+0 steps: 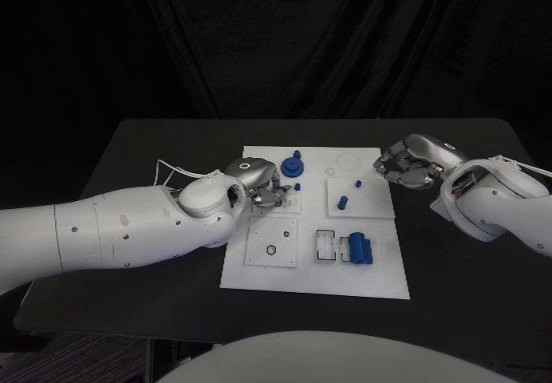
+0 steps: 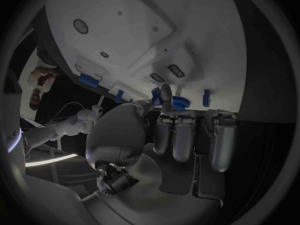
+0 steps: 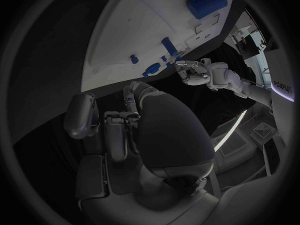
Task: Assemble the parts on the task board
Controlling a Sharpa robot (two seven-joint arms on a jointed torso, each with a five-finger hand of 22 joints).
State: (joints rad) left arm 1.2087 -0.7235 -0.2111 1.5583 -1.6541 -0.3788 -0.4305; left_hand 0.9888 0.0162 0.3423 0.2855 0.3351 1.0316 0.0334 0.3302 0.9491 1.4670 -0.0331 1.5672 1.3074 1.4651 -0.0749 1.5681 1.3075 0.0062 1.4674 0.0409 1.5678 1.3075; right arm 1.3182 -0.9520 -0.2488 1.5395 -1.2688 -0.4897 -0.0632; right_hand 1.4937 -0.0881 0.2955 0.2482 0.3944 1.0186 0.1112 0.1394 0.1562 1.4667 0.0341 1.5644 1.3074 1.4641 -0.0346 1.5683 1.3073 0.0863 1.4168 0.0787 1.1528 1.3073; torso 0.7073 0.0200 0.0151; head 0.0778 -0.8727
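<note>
Board: the white task board (image 1: 317,275) lies flat mid-counter (image 1: 150,136), parts scattered across its raised plates.
Left hand: the left hand (image 1: 259,182) hangs over the board's upper left, right by the round blue gear (image 1: 293,167); in its wrist view one of the fingers (image 2: 165,96) meets the thumb at a small blue peg while the others curl in. Whether anything is actually pinched, I cannot tell.
Right hand: the right hand (image 1: 408,163) sits off the board's top right corner, fingers curled inward on nothing I can make out.
Parts: two small blue pegs (image 1: 341,203) stand in the right-hand plate; a pair of blue cylinders (image 1: 361,248) lies side by side lower down.
Handling: these look like light, rigid plastic, smooth enough to slip; I'd judge the gear best taken by its rim, the pegs pinched across the shaft, held upright.
Recesses: a rectangular slot (image 1: 325,245) beside the cylinders looks unfilled; the lower left plate (image 1: 274,242) shows a bare hole.
</note>
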